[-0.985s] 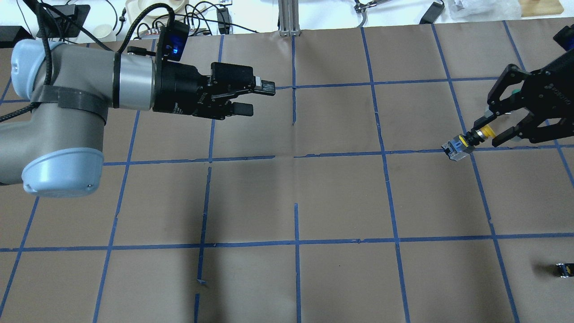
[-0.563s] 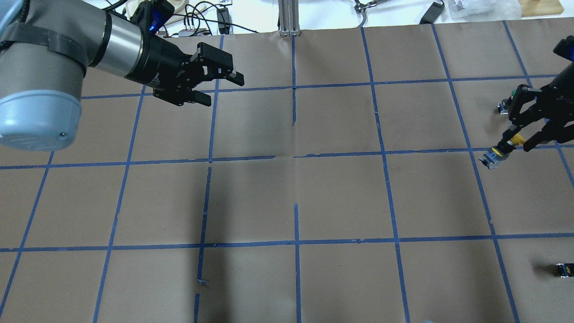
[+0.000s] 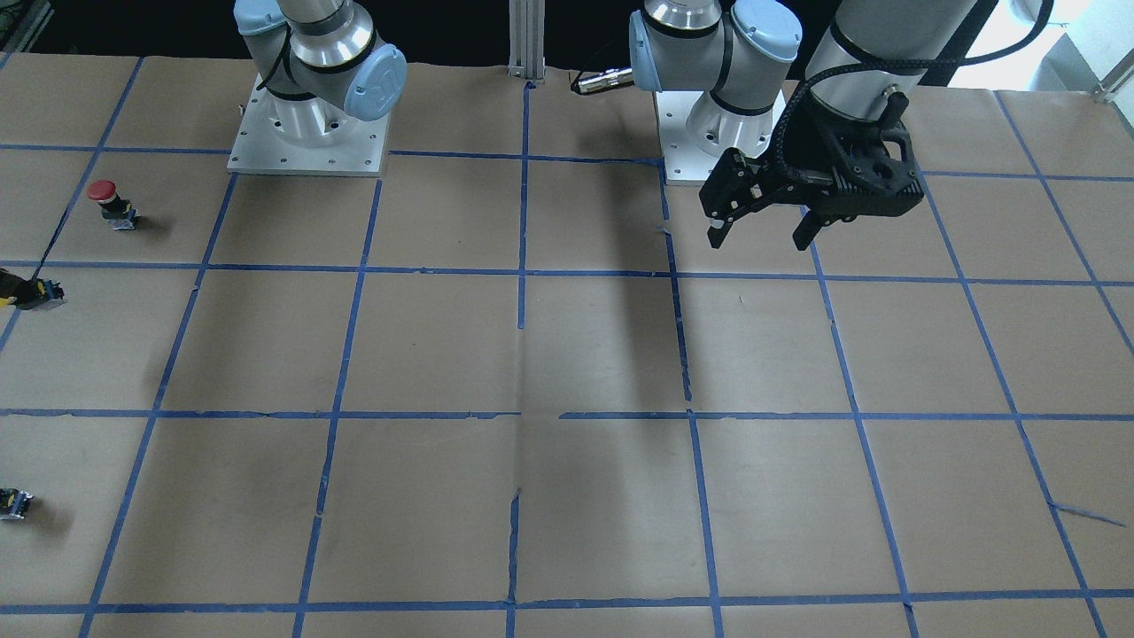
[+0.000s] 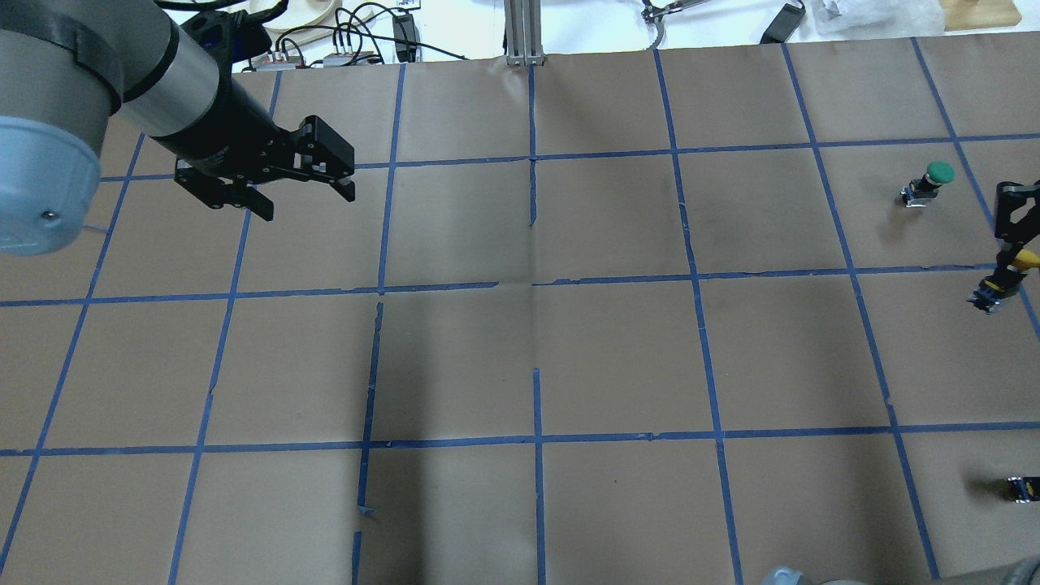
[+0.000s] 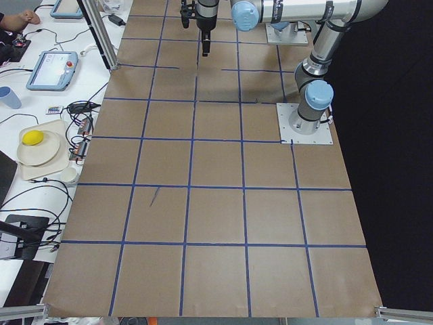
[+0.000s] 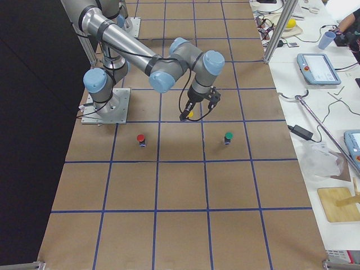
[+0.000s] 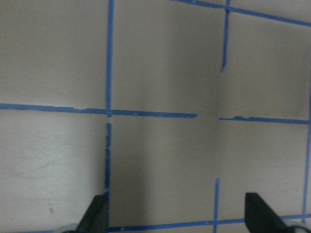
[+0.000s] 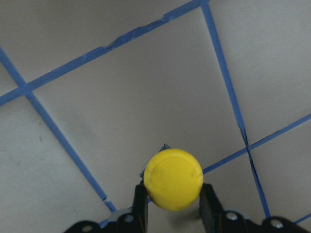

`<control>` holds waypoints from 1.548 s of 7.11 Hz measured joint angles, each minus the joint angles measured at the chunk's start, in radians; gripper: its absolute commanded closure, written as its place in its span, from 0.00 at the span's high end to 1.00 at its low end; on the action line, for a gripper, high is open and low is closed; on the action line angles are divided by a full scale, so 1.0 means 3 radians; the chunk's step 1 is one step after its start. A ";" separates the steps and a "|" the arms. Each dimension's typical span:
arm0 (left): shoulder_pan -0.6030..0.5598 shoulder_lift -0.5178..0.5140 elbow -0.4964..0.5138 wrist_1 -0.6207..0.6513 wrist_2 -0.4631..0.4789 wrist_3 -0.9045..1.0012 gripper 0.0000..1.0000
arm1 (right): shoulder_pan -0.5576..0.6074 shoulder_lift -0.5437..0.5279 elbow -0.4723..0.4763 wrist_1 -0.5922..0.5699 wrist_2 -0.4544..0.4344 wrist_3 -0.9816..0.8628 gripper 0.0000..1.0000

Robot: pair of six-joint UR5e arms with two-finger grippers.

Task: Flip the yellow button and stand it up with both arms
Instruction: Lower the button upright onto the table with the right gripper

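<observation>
The yellow button (image 8: 173, 179) is pinched below its cap between the fingers (image 8: 140, 204) of my right gripper (image 8: 173, 196), cap up and body down. In the overhead view the right gripper (image 4: 1014, 262) holds the yellow button (image 4: 1001, 283) at the table's far right edge. It also shows in the exterior right view (image 6: 190, 114). Its body is clear of the paper. My left gripper (image 4: 307, 203) is open and empty, pointing down over the far left of the table; it also shows in the front view (image 3: 757, 239) and the left wrist view (image 7: 176, 216).
A green-capped button (image 4: 926, 183) stands just behind the right gripper. A red-capped button (image 3: 111, 202) stands nearer the robot's base. Brown paper (image 4: 536, 341) with a blue tape grid covers the table.
My right gripper has carried the yellow button rightward and turned it from lying sideways to cap up. My left gripper has drawn back to the left and tilted downward, still open.
</observation>
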 measured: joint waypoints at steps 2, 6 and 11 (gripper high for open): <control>-0.0047 0.0004 0.0038 -0.0053 0.0178 -0.0012 1.00 | -0.0019 0.0088 0.0022 -0.0304 -0.0143 0.0045 0.01; -0.0094 0.0019 0.0037 -0.0046 0.0232 -0.0018 1.00 | 0.0001 0.0008 0.0738 -0.1171 -0.0157 0.0193 0.03; -0.0096 0.0006 0.0075 -0.0043 0.0262 -0.0015 1.00 | 0.0006 -0.0197 0.1019 -0.1513 -0.0175 0.0920 0.04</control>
